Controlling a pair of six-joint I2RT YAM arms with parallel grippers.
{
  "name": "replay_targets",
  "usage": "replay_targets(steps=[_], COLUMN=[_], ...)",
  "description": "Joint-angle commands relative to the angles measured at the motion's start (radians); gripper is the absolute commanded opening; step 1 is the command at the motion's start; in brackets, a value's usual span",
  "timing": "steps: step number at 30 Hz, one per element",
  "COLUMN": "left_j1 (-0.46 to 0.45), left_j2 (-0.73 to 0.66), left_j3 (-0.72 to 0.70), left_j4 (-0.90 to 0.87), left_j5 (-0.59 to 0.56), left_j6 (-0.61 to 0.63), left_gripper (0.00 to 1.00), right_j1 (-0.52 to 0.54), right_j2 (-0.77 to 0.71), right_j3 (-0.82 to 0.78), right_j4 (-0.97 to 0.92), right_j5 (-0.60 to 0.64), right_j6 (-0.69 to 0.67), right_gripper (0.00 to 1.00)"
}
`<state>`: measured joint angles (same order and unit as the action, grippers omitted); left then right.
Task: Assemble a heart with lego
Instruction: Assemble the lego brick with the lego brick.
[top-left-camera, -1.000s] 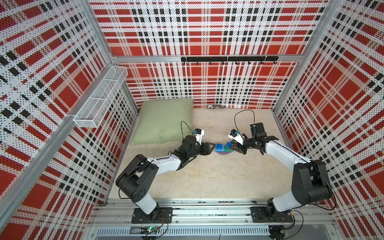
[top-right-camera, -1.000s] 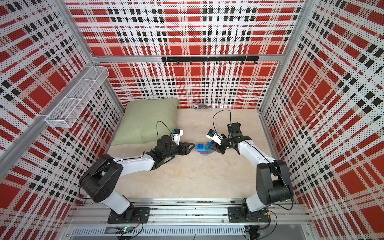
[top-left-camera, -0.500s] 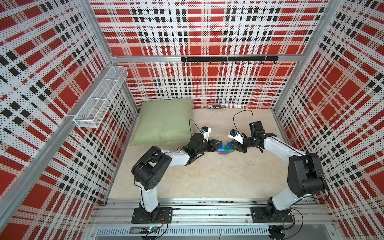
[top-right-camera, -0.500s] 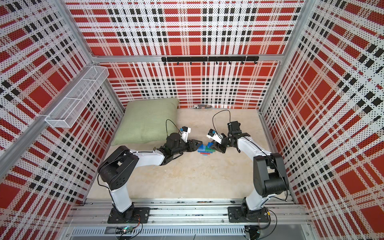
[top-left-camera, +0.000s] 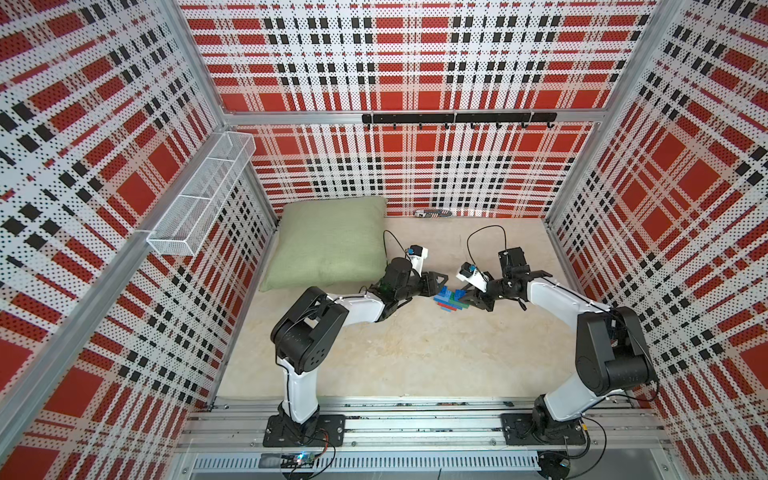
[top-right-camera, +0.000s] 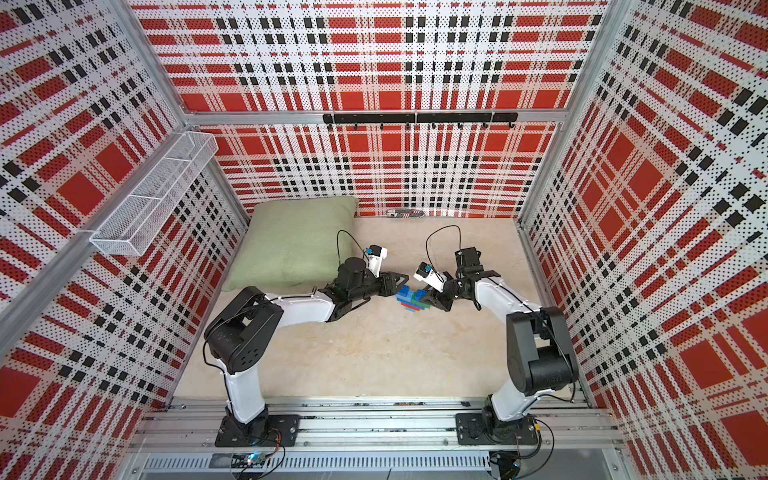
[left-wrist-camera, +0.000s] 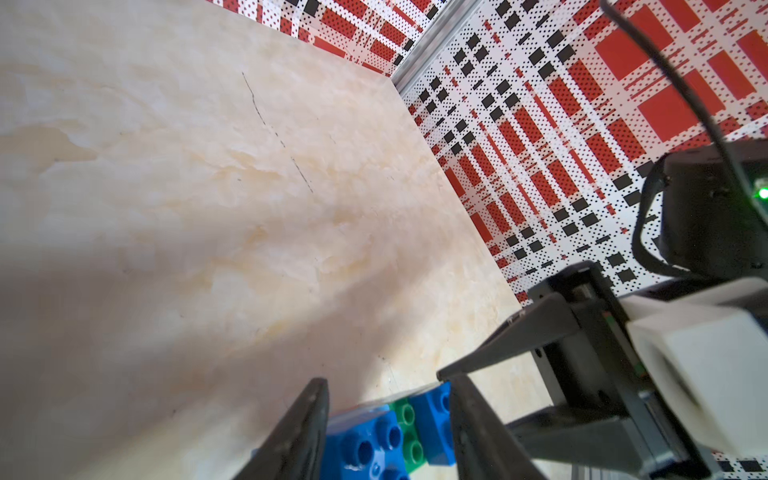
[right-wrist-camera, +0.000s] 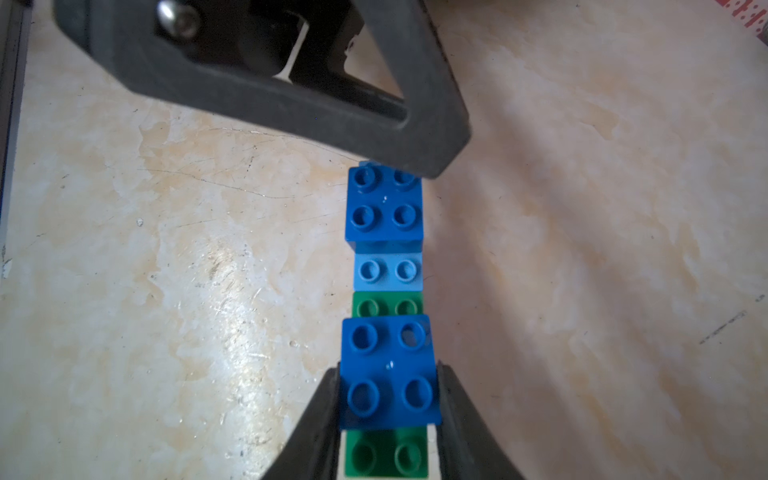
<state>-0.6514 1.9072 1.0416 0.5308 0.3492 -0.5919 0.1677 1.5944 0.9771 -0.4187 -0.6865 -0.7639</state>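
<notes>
Where the two arms meet near the middle of the bench (top-left-camera: 415, 353), to the right of the pillow (top-left-camera: 328, 245), the heart (top-left-camera: 451, 300) (top-right-camera: 413, 300) stands upright, point down and studs up, with a small light blue brick lowest, toward the bench. Its long axis runs across the bench from one arm to the other, only slightly skewed, so each end faces a pincer. The right pincer (right-wrist-camera: 388, 372) is narrow and clamped on the heart, its fingers (right-wrist-camera: 316, 424) pressed to both sides of one dark blue brick (right-wrist-camera: 388, 345) on the top row, with the green brick (right-wrist-camera: 388, 455) showing beneath it. From there the row goes on through green and light blue studs, a step lower, to the other dark blue brick (right-wrist-camera: 384, 208) at the far end. The left pincer (left-wrist-camera: 384, 386) stands part-way apart astride that end, and in the right wrist view one of its fingers (right-wrist-camera: 291, 95) overlaps the brick's far corner. Whether its jaws actually press the brick I cannot tell, since the left wrist view cuts the contact off at its edge. Both top views show the two pincers nearly tip to tip over the heart.
</notes>
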Motion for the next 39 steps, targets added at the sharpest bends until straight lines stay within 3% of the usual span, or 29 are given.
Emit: replay_targets(steps=[1, 16, 26, 39], left_j1=[0.005, 0.007, 0.009, 0.01], left_j2=[0.004, 0.029, 0.031, 0.011], left_j3=[0.02, 0.027, 0.04, 0.044], left_j4=[-0.043, -0.11, -0.136, -0.155], left_j5=[-0.029, -0.051, -0.068, -0.081], left_j6=[0.047, 0.084, 0.098, 0.108], left_gripper=[0.52, 0.52, 0.52, 0.52], right_j1=[-0.002, 0.021, 0.021, 0.027], right_j2=[-0.033, -0.087, -0.112, -0.135], right_j3=[-0.023, -0.087, -0.087, -0.057], right_j4=[0.043, 0.101, 0.101, 0.077], right_j5=[0.011, 0.052, 0.046, 0.025], right_j6=[0.042, 0.091, 0.09, 0.118], right_gripper=[0.27, 0.34, 0.46, 0.51])
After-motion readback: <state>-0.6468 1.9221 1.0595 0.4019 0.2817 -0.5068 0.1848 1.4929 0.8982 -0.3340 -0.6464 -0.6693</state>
